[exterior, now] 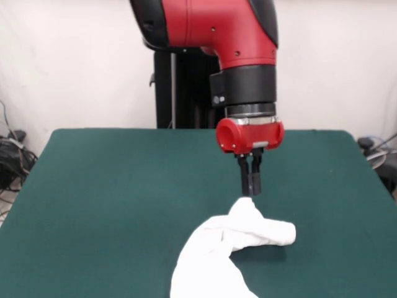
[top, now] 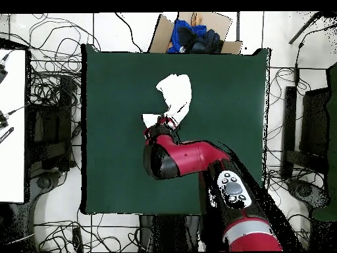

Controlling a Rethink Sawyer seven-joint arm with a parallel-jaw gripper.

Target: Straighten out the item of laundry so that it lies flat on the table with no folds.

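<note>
The item of laundry (exterior: 232, 245) is a white T-shirt lying crumpled and folded on the dark green table (exterior: 93, 186), plain side up with no print showing, and it runs off the picture's lower edge. One bunched corner rises to a peak at my fingertips. My gripper (exterior: 250, 191) hangs straight down over that peak, its black fingers (exterior: 246, 180) close together and holding none of the cloth. In the overhead view the shirt (top: 175, 95) lies at the table's (top: 112, 132) middle, and the arm's red wrist (top: 161, 135) covers the gripper.
A cardboard box with blue and dark cloth (top: 194, 36) stands past the table's edge opposite the robot. Cables lie on the floor round the table. A white surface (top: 12, 125) stands at the overhead view's left.
</note>
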